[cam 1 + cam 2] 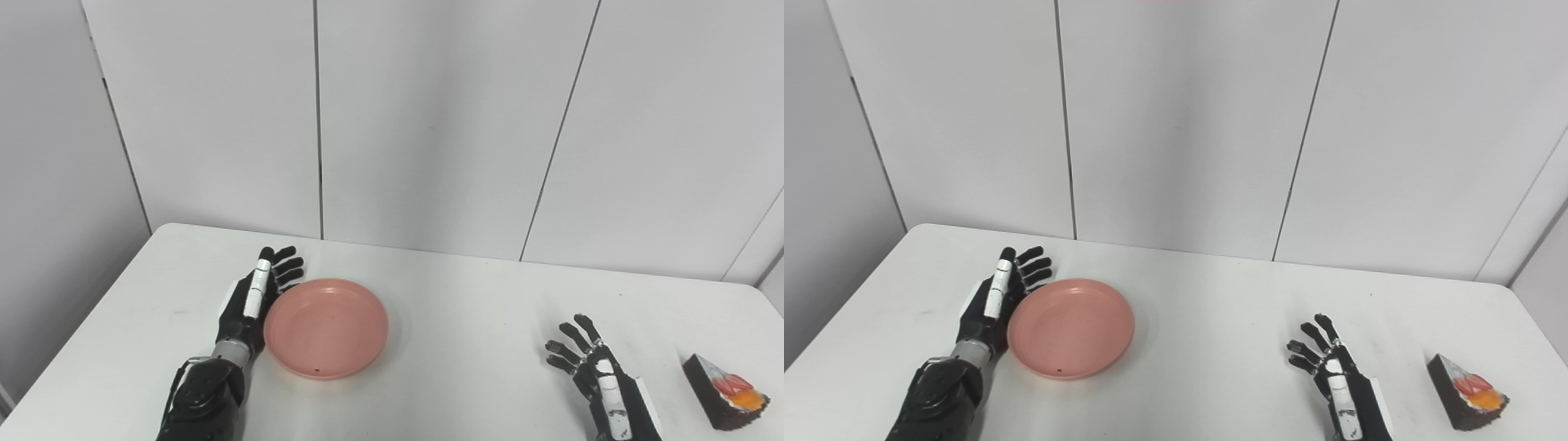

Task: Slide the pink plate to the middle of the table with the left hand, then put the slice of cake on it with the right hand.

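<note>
Left eye view: left robot hand (254,300), fingers spread, seems to touch the plate (326,327) at its 9 o'clock. Right eye view: right robot hand (1338,380) open, empty; cake (1466,392) at its 3 o'clock on the surface (1213,306)

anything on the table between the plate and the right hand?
No. Between the pink plate and the right hand there is only bare white table, with nothing on it. Both head views show this; the cake slice sits to the right of the hand.

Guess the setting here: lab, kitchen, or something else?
Probably a lab or test room, not a kitchen: plain white table against bare panelled walls, holding only a pink plate and a cake slice.
</note>
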### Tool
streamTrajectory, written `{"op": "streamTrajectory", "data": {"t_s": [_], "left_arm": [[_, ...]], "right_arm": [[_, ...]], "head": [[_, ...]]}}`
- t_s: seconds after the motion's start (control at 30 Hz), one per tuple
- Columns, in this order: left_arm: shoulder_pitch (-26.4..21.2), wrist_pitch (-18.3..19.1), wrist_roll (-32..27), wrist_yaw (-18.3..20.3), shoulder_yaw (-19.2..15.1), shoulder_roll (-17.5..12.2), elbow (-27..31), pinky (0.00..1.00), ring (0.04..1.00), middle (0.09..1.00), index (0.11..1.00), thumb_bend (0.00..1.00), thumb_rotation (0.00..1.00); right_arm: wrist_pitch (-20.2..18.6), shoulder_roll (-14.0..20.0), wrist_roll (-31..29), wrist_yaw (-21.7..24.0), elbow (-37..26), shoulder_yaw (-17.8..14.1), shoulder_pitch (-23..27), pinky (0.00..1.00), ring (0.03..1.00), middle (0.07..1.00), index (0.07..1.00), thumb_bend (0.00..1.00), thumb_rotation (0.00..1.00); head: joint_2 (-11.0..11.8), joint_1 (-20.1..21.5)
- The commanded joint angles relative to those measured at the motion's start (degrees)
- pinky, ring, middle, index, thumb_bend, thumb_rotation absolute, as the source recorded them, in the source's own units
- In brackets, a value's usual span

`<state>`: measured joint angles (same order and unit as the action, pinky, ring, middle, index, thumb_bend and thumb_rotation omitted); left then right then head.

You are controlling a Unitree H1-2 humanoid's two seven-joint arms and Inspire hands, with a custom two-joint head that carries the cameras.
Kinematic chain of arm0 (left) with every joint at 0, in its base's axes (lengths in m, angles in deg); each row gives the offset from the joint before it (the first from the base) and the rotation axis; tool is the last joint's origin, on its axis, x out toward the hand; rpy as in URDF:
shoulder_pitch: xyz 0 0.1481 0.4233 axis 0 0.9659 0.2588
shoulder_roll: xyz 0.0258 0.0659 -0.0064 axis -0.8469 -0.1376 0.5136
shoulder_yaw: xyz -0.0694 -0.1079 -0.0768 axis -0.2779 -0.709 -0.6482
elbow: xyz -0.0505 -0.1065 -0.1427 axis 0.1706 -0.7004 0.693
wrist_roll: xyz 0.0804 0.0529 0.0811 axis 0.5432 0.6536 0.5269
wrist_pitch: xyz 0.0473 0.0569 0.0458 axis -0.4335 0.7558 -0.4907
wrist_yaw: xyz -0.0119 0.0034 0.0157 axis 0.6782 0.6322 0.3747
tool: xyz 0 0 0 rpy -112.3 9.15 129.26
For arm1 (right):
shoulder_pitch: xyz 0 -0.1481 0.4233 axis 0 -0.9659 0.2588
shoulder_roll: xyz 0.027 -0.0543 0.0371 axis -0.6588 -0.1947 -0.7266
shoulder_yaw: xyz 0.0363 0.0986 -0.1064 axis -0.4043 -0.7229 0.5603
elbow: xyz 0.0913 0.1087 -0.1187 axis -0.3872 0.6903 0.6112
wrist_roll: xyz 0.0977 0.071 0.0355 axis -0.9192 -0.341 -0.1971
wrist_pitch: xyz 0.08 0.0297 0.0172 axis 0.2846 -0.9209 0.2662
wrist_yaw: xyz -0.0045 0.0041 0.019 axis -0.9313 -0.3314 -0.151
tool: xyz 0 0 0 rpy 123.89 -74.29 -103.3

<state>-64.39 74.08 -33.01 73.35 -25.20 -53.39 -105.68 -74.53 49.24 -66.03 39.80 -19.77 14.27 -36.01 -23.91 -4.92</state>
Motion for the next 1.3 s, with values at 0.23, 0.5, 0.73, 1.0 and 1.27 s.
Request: {"op": "streamTrajectory", "data": {"t_s": [0.23,0.5,0.73,1.0,1.27], "left_arm": [[0.35,2.47,2.04,-0.05,1.89,3.81,-0.95,0.75,0.813,0.803,0.758,0.77,0.94],[-0.74,0.38,2.32,-0.32,2.21,7.39,-4.53,0.82,0.853,0.825,0.787,0.75,0.93],[-1.46,0.18,1.62,0.22,1.80,9.75,-5.23,0.83,0.853,0.827,0.792,0.75,0.92],[-2.01,1.12,1.60,0.62,1.67,10.31,-5.02,0.80,0.845,0.819,0.801,0.73,0.93],[-2.48,1.43,1.15,0.29,0.59,11.82,-5.09,0.81,0.861,0.842,0.801,0.74,0.93]], "right_arm": [[-0.91,-1.79,0.33,-0.65,0.70,0.96,-1.97,0.75,0.769,0.873,0.911,0.86,0.89],[-2.51,-2.68,1.34,-2.15,-1.13,1.72,-2.33,0.74,0.762,0.869,0.898,0.88,0.88],[-4.84,-4.69,4.41,-4.57,-3.61,3.21,-2.63,0.72,0.739,0.854,0.892,0.88,0.89],[-7.14,-6.68,6.81,-6.61,-5.53,4.33,-2.73,0.72,0.740,0.846,0.889,0.88,0.89],[-7.16,-6.91,8.56,-7.34,-4.64,5.11,-2.21,0.72,0.737,0.846,0.894,0.81,0.90]], "head": [[-0.44,1.62],[-2.08,8.09],[-3.34,16.31],[-3.57,23.18],[-2.96,26.51]]}}
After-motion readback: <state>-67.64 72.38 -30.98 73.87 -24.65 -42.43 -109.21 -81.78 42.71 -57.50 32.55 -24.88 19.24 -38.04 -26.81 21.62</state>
